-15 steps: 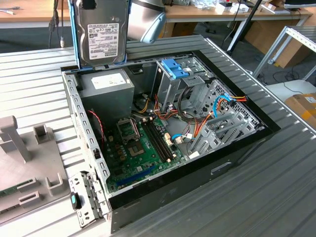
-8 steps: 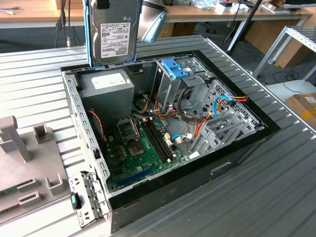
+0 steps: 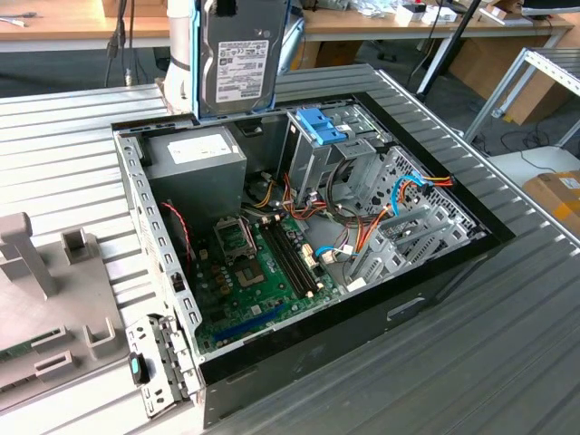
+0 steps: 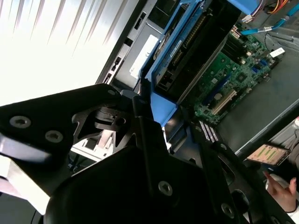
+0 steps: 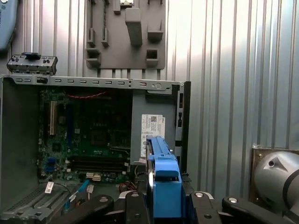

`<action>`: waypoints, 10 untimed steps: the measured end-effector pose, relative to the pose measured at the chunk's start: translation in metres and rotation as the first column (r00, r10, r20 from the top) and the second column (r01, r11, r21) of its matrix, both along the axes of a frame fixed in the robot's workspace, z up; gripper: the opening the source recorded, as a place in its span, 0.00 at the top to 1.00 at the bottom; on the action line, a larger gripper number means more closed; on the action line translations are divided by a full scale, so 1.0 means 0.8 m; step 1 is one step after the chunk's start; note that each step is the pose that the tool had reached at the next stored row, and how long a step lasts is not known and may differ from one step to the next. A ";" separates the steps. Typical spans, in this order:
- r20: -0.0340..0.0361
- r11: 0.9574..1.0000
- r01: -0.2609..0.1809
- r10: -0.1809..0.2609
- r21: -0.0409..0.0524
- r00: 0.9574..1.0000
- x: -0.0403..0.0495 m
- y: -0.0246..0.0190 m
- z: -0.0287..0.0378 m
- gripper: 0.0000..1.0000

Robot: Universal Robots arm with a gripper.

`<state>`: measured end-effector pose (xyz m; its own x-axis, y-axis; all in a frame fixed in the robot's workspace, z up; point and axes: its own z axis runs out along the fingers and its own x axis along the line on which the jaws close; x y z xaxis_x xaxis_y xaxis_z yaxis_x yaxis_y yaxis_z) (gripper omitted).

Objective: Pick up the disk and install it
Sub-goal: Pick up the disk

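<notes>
The disk [image 3: 237,62] hangs upright above the back edge of the open computer case [image 3: 435,272], its white label facing the exterior view and blue rails along its sides. It sits over the grey power supply [image 3: 198,159], on the exterior view's left of the metal drive cage [image 3: 317,159] with the blue latch [image 3: 321,124]. In the first wrist view the disk [image 5: 163,177] shows edge-on, and my gripper [image 5: 164,207] is shut on it with a dark finger on each side. The second wrist view has the disk [image 4: 187,51] reaching out from my gripper over the motherboard.
The case holds a green motherboard [image 3: 263,272], bundled cables [image 3: 362,236] and grey brackets on the exterior view's right. A grey fixture plate [image 3: 45,308] lies on the ribbed metal table [image 3: 72,145]. A person's hand [image 4: 280,189] is beside the case.
</notes>
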<state>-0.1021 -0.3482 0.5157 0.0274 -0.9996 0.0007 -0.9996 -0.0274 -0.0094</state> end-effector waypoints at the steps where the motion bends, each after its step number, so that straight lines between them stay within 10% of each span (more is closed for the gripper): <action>1: 0.000 1.000 0.000 0.000 0.000 1.000 0.007 0.0000 0.0000 0.64; 10: 0.000 1.000 0.000 0.000 0.000 1.000 0.020 -0.0008 0.0000 0.64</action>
<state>-0.0862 -0.3489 0.5157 0.0276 -0.9996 0.0007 -0.9996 -0.0276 -0.0094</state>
